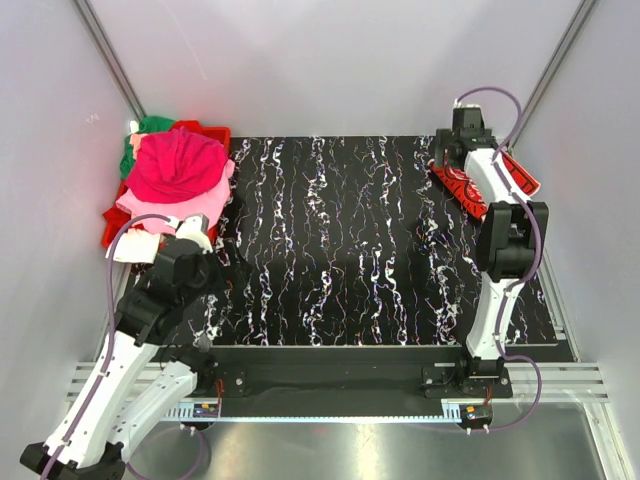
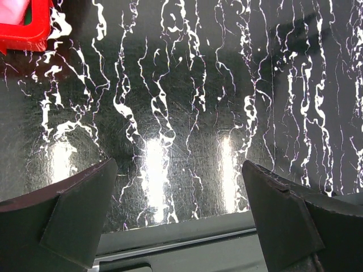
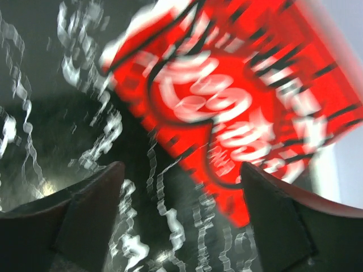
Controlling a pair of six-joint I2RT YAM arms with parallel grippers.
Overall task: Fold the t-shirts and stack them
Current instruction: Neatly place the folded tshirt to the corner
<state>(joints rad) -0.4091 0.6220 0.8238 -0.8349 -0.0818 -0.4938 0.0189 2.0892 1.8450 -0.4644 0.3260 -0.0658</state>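
Observation:
A pile of t-shirts fills the red bin at the far left: a magenta one [image 1: 178, 165] on top, a pink one [image 1: 175, 205] under it, a green one [image 1: 148, 128] behind, and a bit of white cloth [image 1: 135, 245] at the near side. A folded shirt with red-and-white print [image 1: 467, 188] lies at the far right of the table; it shows blurred in the right wrist view [image 3: 238, 96]. My right gripper [image 1: 446, 158] [image 3: 178, 170] is open and empty just above its near-left edge. My left gripper [image 1: 220, 250] [image 2: 180, 170] is open and empty over the bare table beside the bin.
The red plastic bin [image 1: 215, 132] stands on the table's far left corner; its corner shows in the left wrist view [image 2: 25, 28]. The black marbled mat [image 1: 340, 240] covers the table. Grey walls close in on both sides, and a metal rail [image 1: 340, 385] runs along the near edge.

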